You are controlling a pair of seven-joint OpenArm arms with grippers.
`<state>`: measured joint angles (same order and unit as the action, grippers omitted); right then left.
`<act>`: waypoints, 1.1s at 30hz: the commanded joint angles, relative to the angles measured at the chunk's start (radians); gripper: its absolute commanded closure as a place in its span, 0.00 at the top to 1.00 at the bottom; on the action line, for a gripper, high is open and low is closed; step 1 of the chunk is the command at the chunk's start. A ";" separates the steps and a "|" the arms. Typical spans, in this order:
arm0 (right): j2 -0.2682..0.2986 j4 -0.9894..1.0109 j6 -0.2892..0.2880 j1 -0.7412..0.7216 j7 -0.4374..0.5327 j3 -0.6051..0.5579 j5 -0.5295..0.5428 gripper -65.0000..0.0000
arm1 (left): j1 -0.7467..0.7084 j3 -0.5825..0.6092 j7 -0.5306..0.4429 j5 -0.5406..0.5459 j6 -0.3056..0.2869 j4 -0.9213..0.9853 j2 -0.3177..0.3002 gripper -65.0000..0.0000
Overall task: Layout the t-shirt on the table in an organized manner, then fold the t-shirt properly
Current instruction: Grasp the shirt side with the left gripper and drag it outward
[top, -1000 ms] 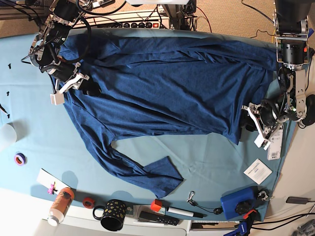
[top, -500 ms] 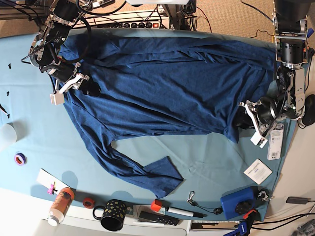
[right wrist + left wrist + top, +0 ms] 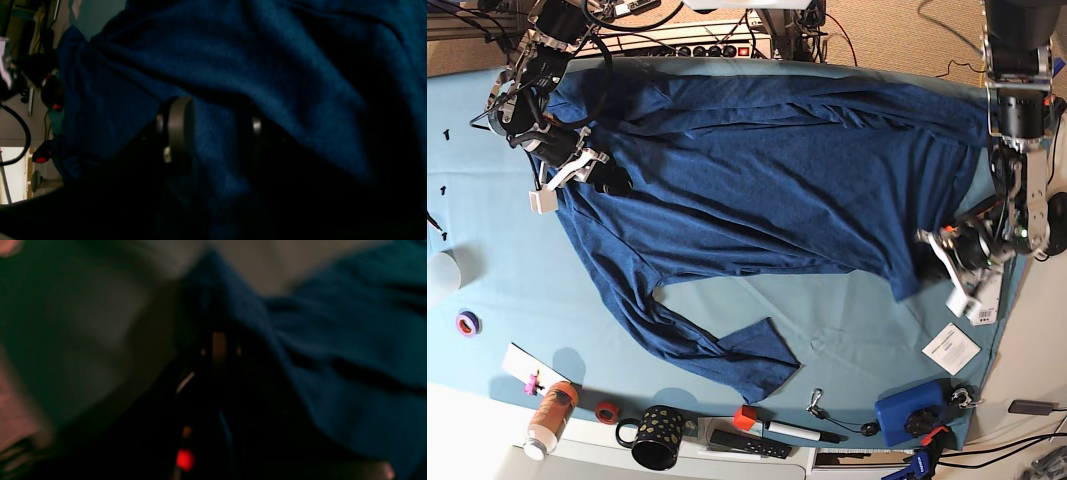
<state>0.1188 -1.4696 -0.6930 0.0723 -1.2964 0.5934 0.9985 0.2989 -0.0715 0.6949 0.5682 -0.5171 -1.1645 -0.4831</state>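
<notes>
The dark navy t-shirt [image 3: 757,180] lies spread across the light teal table [image 3: 847,330], with one sleeve trailing toward the front edge. At the view's right, my left gripper [image 3: 930,262] is shut on the shirt's lower right corner. The left wrist view is blurred and shows navy fabric [image 3: 350,356] running into the dark jaws. At the view's left, my right gripper [image 3: 597,178] hovers over the shirt's left edge. In the right wrist view a fold of the shirt [image 3: 233,60] passes between its fingers [image 3: 176,130], and it is part open.
Along the front edge stand an orange bottle [image 3: 551,415], a spotted black mug [image 3: 655,437], a marker [image 3: 797,432] and a blue box [image 3: 912,412]. A white card [image 3: 950,348] lies at the right. A purple tape roll [image 3: 467,323] lies at the left.
My left gripper has closed from open onto the shirt's lower right corner and shifted slightly toward the front. The right arm has held still.
</notes>
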 commanded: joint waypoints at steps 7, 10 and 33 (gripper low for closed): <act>0.014 -0.014 -0.005 -0.011 0.025 0.003 0.028 0.34 | 0.038 -0.005 -0.023 -0.132 0.140 -0.014 -0.016 0.00; 0.013 -0.014 -0.005 -0.011 0.025 0.003 0.028 0.34 | 0.036 -0.005 -0.014 -0.167 0.140 -0.014 -0.016 0.00; 0.014 -0.014 -0.005 -0.011 0.025 0.003 0.028 0.34 | 0.045 -0.005 0.016 -0.145 0.134 -0.014 -0.019 0.53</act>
<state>0.1188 -1.4700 -0.6930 0.0723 -1.2930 0.5934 0.9985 0.3130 -0.0719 0.7361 0.4164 -0.3809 -1.1645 -0.4831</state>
